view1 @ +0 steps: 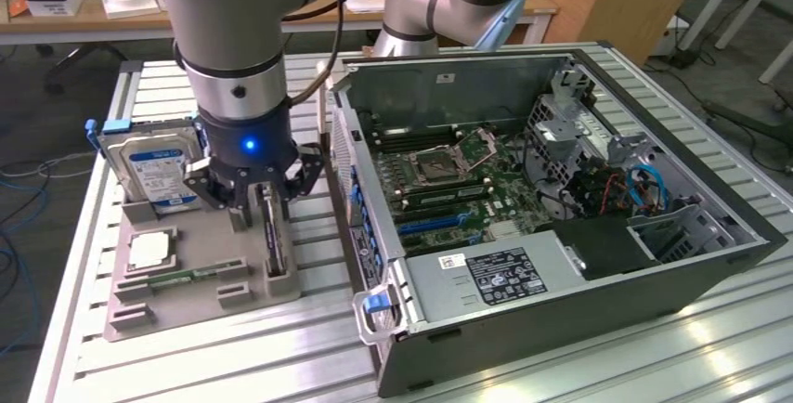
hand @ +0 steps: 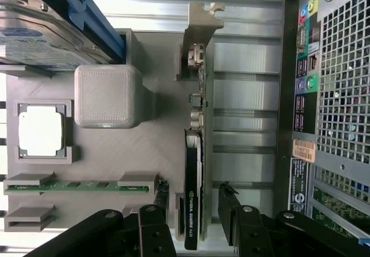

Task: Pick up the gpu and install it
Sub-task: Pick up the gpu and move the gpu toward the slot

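Wrist view shows the gripper (hand: 195,185) part open astride the upright gpu (hand: 193,147), holding nothing; a good grip needs it centred and square.

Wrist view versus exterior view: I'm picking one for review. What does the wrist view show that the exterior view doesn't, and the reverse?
Wrist view adds the rear ports and print on the gpu. Exterior view adds the motherboard and power supply. Both share the open pincer astride the upright gpu, the hard drive and holder.
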